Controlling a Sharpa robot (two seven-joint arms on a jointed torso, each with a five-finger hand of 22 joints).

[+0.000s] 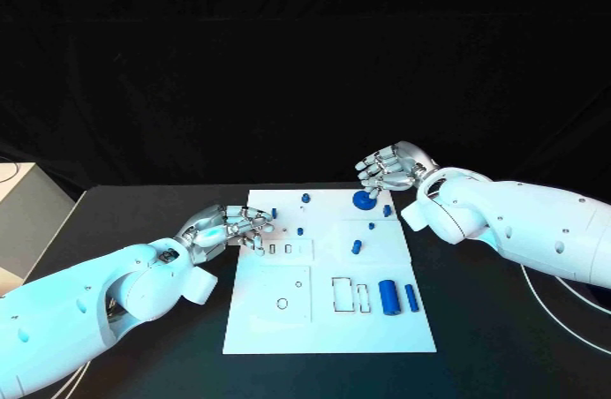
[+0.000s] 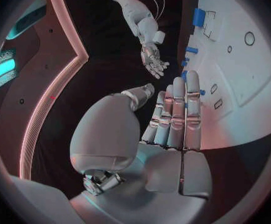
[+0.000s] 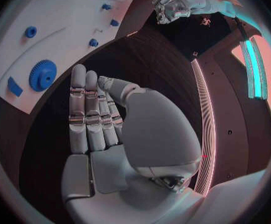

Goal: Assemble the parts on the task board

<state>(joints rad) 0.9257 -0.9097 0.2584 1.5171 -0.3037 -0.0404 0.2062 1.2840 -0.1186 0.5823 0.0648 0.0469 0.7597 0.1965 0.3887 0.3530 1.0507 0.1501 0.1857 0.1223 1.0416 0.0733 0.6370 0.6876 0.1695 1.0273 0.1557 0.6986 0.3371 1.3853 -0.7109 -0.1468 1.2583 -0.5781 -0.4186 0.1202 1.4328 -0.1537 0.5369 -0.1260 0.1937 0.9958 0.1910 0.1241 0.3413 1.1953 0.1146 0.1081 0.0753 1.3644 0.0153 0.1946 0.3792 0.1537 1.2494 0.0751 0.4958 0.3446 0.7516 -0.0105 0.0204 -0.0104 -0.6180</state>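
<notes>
The white task board (image 1: 331, 328) lies in the middle of the black table. A blue gear (image 1: 365, 200) sits at its far right corner, and small blue pegs (image 1: 357, 246) stand around the far half. Two blue cylinders (image 1: 389, 297) lie near the right edge beside rectangular slots (image 1: 343, 295). My right hand (image 1: 392, 171) hovers just beyond the gear, fingers straight and holding nothing (image 3: 98, 119); the gear (image 3: 42, 74) lies off its fingertips. My left hand (image 1: 236, 227) is at the board's left edge, fingers extended and holding nothing (image 2: 166, 129).
A pale box (image 1: 26, 214) stands at the table's left edge. A white cable (image 1: 561, 319) trails on the table under my right arm. An oval hole (image 1: 282, 304) is in the near left part of the board.
</notes>
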